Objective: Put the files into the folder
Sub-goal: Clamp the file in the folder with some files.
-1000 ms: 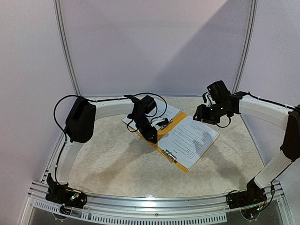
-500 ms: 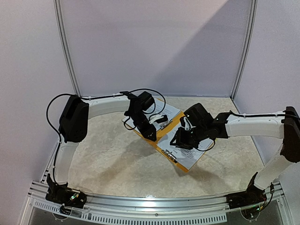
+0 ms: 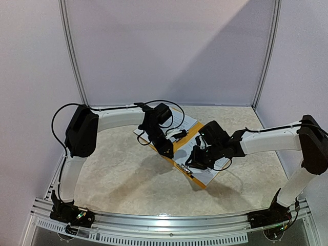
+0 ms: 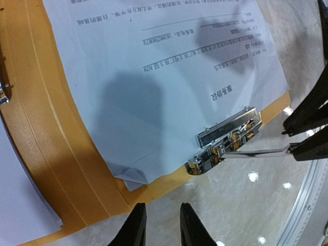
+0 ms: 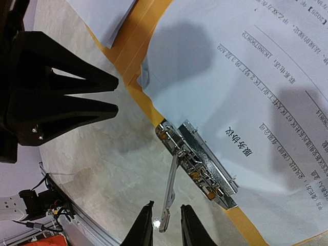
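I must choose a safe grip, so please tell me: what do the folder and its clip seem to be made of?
The folder looks like smooth orange-yellow plastic, though stiff card is possible: flat even colour, pressed crease lines near the spine. The clip seems to be bright polished metal: silvery, with sharp glints and a thin shiny lever. The sheets look like plain matte white paper.

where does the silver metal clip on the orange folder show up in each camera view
Top external: the silver metal clip sits at centre, on the orange-yellow plastic folder's near edge.
Left wrist: lower right.
Right wrist: centre right.
Shared landmark: the white printed paper sheet under the clip.
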Controlling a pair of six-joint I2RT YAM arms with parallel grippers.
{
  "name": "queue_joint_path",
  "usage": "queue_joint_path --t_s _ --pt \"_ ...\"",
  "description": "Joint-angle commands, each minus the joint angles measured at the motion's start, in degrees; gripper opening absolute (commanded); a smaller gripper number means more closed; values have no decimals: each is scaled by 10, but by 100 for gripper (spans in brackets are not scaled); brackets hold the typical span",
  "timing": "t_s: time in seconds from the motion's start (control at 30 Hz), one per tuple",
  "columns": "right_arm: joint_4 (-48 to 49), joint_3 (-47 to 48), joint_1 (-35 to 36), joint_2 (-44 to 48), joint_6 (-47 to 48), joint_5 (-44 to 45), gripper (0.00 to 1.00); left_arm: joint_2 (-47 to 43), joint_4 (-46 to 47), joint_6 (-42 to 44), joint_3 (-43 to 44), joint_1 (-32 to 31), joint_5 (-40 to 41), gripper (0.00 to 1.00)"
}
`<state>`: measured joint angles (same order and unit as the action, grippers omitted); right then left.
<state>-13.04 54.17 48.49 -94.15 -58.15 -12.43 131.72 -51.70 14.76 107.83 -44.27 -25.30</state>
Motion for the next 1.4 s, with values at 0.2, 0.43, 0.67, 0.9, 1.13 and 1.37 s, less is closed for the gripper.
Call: queue_joint_path --t_s 0.2,0.43,0.67,0.9,1.13,1.37 --pt "12 -32 4 11 -15 -4 15 4 9 -5 -1 -19 -8 25" --pt "14 -40 4 14 -17 -3 14 12 14 -13 7 -31 -5 26" --pt "29 -43 4 20 -21 -11 15 45 16 -20 22 -40 5 26" --pt "54 -42 4 33 -29 -27 18 54 23 -15 22 -45 25 26" --pt "52 -49 4 35 -35 -24 18 59 21 -12 18 -45 27 26" --pt "46 -52 4 17 -34 -21 14 57 14 -6 18 -45 27 26"
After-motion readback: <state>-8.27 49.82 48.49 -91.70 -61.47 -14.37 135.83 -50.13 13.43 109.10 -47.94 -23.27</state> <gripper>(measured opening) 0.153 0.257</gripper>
